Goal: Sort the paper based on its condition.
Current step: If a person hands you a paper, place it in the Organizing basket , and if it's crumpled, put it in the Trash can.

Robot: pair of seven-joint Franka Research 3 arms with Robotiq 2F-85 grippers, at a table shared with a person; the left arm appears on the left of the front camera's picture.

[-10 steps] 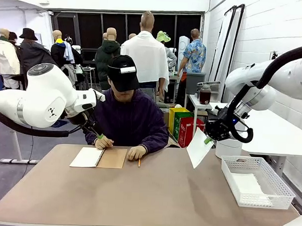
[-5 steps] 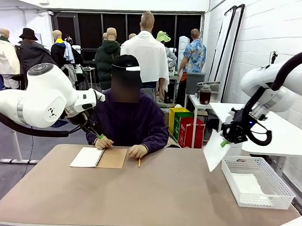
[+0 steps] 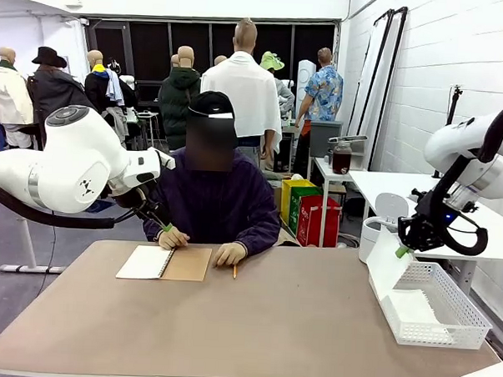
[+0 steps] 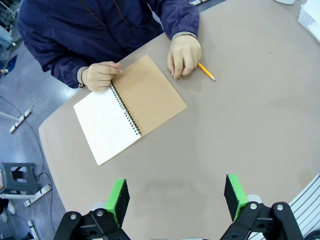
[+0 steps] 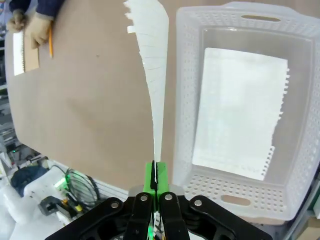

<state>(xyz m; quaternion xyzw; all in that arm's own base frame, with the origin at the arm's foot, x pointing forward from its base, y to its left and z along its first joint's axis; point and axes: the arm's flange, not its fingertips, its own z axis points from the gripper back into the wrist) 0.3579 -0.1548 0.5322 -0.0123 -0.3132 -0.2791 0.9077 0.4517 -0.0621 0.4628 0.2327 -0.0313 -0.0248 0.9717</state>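
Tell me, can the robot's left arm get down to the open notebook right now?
Probably yes. The left gripper hangs open above the bare table, and nothing lies between it and the notebook. But the person's hand rests at the notebook's top edge, so care is needed.

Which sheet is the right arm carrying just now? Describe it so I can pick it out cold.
Look to the white mesh basket at the table's right end. Just above its far-left rim hangs a white sheet, pinched at its top edge in the right pincer. Unlike the sheet lying flat in the basket, this one dangles edge-on with a ragged, torn-out side.
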